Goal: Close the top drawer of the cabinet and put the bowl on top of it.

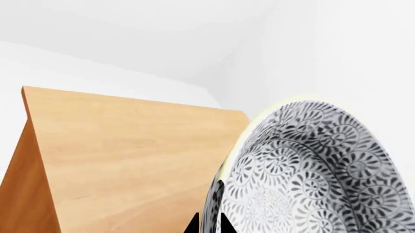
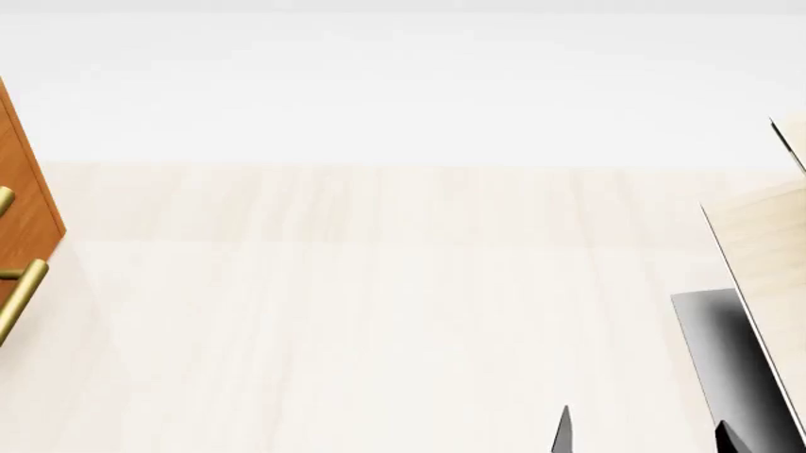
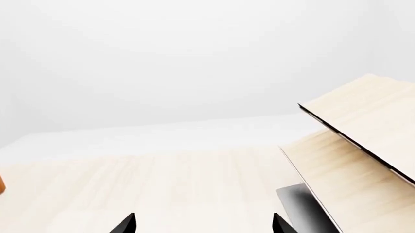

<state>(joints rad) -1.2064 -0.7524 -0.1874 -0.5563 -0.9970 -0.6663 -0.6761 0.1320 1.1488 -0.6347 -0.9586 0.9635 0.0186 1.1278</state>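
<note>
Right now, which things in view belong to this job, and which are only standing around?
For the job:
- bowl, held in the left gripper
- cabinet

Not for the job:
- pale wooden rack on its black base

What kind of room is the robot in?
Probably a plain make-believe room in a computer, not a real home: bare white walls, a pale wooden floor, a reddish-brown cabinet with brass handles, and a patterned bowl.

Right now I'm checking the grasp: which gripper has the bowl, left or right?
The left gripper: its wrist view shows the patterned bowl with its rim between the dark fingertips, above the cabinet. The right gripper is spread open over bare floor, holding nothing.
</note>
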